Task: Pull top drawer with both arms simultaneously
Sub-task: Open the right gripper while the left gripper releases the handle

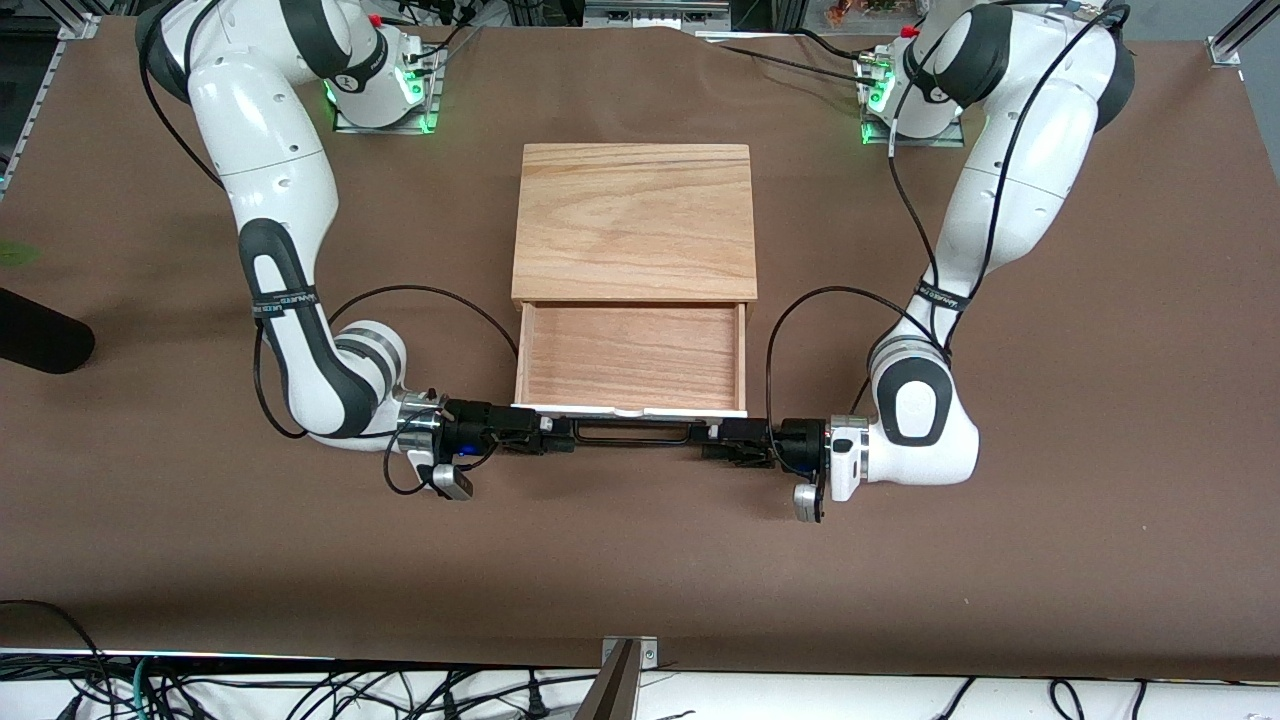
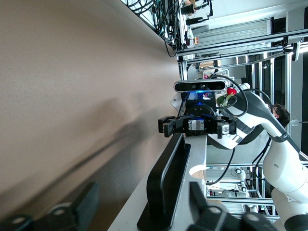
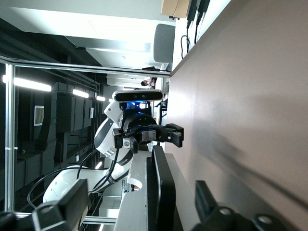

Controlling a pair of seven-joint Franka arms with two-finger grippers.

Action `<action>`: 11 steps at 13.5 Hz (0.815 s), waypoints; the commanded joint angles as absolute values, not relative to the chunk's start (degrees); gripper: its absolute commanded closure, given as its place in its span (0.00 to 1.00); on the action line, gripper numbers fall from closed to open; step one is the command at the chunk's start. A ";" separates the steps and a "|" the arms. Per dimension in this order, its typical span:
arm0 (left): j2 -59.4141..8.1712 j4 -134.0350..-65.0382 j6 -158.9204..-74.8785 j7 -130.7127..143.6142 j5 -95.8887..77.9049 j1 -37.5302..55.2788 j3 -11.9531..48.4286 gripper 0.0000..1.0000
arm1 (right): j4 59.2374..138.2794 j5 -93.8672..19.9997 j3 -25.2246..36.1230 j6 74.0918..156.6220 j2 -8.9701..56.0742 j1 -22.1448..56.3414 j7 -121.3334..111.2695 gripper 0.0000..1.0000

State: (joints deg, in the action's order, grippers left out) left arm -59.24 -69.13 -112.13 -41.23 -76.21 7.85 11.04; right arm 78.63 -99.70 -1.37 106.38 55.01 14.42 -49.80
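Two white arms are reaching toward the middle of the brown table, and we are looking at the top drawer between them. It is sticking out of the wooden box toward the front camera, wide open. We are seeing a flat light-wood tray, bare inside, with a thin white front that has a small dip in its top edge. A long black handle is running across that front. The right gripper is at the handle's end toward the right arm, with its fingers spread on both sides of the bar, not squeezing it. The left gripper is at the handle's end toward the left arm, also spread wide around the bar.
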 commanded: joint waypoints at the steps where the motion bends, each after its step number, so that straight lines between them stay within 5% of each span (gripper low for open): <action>1: -59.94 -67.24 -112.24 -40.79 -74.71 8.09 11.16 0.00 | 78.31 -95.30 -0.71 105.99 53.71 13.89 -49.22 0.00; 8: -54.59 -67.24 -108.73 -37.09 -71.20 6.95 10.81 0.00 | 74.10 -74.21 6.93 105.47 48.70 13.97 -43.35 0.00; 11: -49.24 -66.45 -102.16 -30.87 -60.69 6.77 5.55 0.00 | 73.83 -61.66 10.62 105.29 44.67 14.06 -42.72 0.00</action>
State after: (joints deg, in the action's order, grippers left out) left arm -53.57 -66.04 -106.56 -34.96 -66.84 7.14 8.37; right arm 73.58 -68.54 8.72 106.16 47.64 13.89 -44.07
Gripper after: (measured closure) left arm 0.000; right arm 0.000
